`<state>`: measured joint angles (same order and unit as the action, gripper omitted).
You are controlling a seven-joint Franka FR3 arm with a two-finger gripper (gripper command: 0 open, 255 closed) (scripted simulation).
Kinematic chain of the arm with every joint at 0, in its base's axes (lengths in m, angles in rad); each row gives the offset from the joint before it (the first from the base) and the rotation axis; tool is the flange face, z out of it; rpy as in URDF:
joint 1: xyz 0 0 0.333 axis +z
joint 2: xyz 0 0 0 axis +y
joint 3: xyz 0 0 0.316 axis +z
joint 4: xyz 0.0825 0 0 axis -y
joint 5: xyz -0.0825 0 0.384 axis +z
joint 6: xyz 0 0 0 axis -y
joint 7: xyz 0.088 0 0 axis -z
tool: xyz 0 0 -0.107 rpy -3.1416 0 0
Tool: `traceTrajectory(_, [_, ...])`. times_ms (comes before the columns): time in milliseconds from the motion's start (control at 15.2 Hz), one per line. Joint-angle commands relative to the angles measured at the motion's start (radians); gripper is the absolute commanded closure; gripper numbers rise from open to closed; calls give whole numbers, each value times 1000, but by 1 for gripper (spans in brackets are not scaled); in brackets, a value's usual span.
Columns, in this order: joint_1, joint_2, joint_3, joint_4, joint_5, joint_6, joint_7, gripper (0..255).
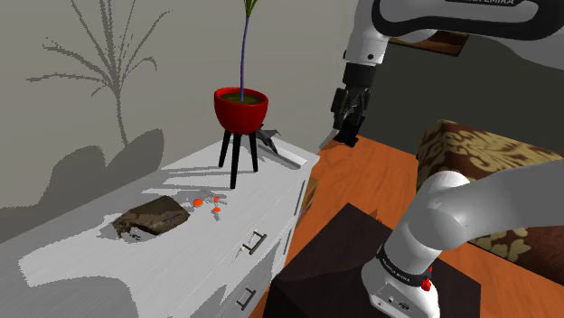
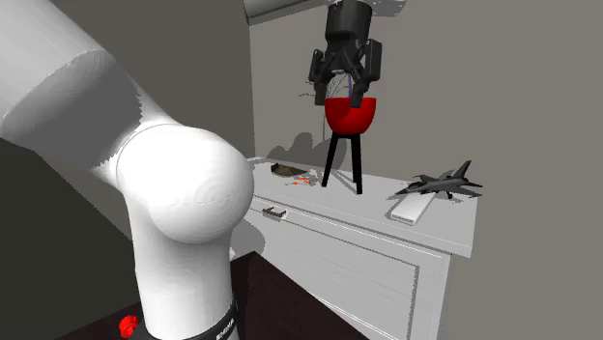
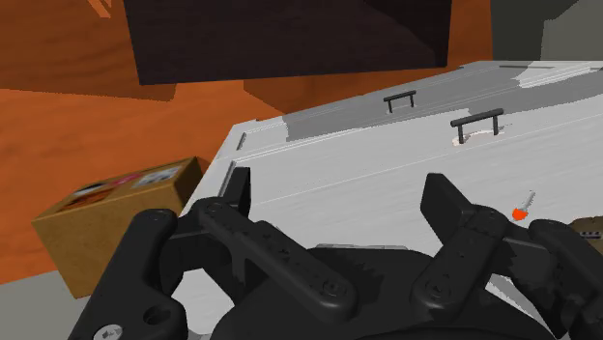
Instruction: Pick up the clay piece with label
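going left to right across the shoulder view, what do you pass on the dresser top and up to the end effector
brown lumpy piece → orange bits → red planter on black legs → model jet → end effector, open, hanging past the dresser's end

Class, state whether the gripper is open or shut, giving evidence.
Open: the gripper shows both fingers apart, nothing clasped.

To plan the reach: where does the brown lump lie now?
Shoulder view: the brown lump lies on the white dresser top, left of the red pot, beside orange bits.
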<state>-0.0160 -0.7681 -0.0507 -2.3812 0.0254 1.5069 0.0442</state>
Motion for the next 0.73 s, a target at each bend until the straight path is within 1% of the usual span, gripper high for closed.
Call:
traceTrajectory(0, [0, 0, 0, 0, 0, 0, 0, 0])
traceTrajectory(330, [55, 114, 79, 20, 44, 101, 34, 0])
traceTrajectory(660, [102, 245, 157, 66, 71, 193, 68, 0])
